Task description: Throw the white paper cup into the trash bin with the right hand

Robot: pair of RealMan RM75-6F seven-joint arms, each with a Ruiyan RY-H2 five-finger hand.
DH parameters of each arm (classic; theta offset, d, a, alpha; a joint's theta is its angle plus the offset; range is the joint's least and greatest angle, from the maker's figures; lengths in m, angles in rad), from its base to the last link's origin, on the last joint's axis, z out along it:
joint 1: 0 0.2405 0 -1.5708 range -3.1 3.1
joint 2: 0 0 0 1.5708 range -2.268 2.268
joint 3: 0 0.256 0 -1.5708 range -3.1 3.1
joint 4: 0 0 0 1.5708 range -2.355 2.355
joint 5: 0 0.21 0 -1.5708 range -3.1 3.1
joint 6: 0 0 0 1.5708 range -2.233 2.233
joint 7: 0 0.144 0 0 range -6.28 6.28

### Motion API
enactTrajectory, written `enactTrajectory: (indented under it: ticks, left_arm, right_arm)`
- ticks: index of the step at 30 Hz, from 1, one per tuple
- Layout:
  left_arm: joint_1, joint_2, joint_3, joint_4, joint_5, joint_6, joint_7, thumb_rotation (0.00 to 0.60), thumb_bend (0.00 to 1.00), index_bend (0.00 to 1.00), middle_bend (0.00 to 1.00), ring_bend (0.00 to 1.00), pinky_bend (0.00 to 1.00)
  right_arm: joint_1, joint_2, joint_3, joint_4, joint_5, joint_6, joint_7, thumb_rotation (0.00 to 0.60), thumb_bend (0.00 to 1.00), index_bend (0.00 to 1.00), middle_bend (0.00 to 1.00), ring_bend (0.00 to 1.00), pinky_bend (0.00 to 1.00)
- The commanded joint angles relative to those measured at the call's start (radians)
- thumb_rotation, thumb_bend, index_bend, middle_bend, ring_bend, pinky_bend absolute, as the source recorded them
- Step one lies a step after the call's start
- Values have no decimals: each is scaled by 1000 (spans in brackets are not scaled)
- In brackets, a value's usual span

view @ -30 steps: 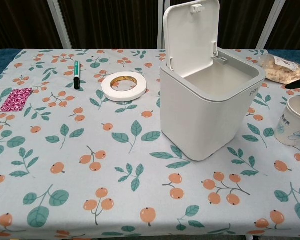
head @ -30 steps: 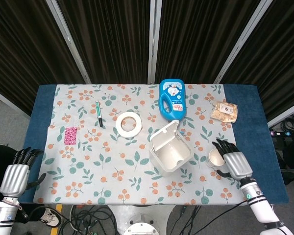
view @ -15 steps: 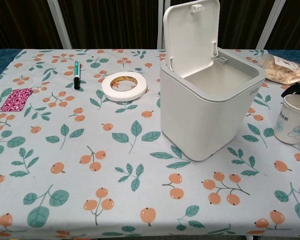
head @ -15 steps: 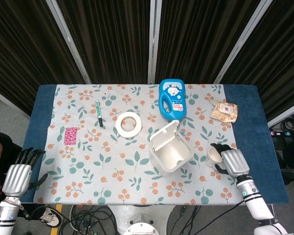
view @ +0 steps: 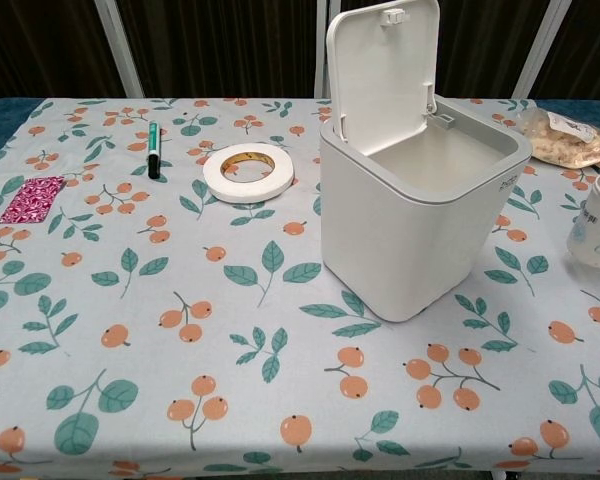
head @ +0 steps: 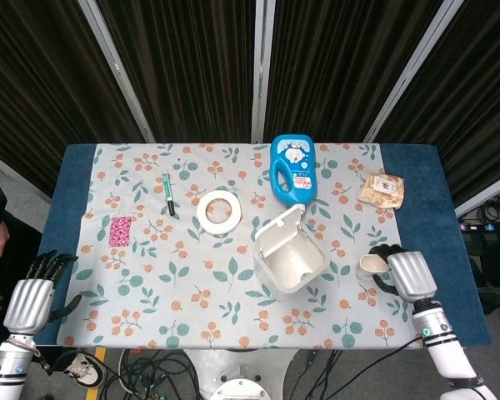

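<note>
The white paper cup (head: 368, 266) is tipped a little at the right of the table, and my right hand (head: 406, 275) grips it with dark fingers curled around its far side. In the chest view the cup (view: 597, 220) shows blurred at the right edge, slightly above the cloth; the hand itself is out of that frame. The white trash bin (head: 290, 260) stands to the cup's left with its lid up, and its inside (view: 435, 160) looks empty. My left hand (head: 29, 300) hangs off the table's front left corner, fingers apart, holding nothing.
A blue detergent bottle (head: 293, 169) lies behind the bin. A tape roll (head: 217, 208), a green pen (head: 169, 193) and a pink card (head: 120, 230) lie to the left. A snack bag (head: 381, 188) sits behind the cup.
My right hand's fingers went from spread beside the cup to wrapped around it. The cup has since shifted right and risen slightly. The left hand stayed put.
</note>
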Motion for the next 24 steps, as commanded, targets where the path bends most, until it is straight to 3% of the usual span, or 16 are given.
enactTrajectory:
  ticks: [1, 7, 11, 16, 21, 23, 24]
  left_arm:
    - [-1, 1, 0, -3, 1, 0, 2, 600, 238, 203, 182, 81, 114]
    - [-3, 3, -3, -12, 5, 4, 10, 600, 238, 203, 182, 81, 114]
    - [-4, 1, -3, -14, 5, 2, 14, 600, 237, 203, 182, 81, 114]
    - [-3, -1, -3, -11, 1, 2, 12, 600, 237, 203, 182, 82, 114]
    - [-3, -6, -3, 4, -12, -9, -2, 600, 238, 203, 182, 81, 114]
    - [-1, -7, -4, 9, -12, -7, -7, 600, 238, 203, 182, 81, 114]
    - [0, -8, -5, 12, -13, -4, -11, 600, 238, 203, 182, 82, 114]
  right_arm:
    - [-16, 56, 18, -60, -40, 71, 35, 600, 238, 415, 404, 386, 603]
    - [-16, 172, 72, -211, -137, 200, 69, 600, 238, 415, 404, 386, 601]
    - [12, 231, 99, -313, -191, 211, 68, 600, 237, 414, 404, 386, 601]
    - [71, 225, 110, -385, -210, 138, 16, 600, 234, 415, 402, 385, 599]
    - [133, 160, 109, -385, -210, 59, 1, 600, 220, 405, 401, 383, 563]
    - [155, 137, 101, -377, -200, 16, -15, 600, 200, 343, 364, 324, 491]
    - [164, 133, 96, -378, -189, -9, -20, 600, 186, 279, 309, 244, 419]
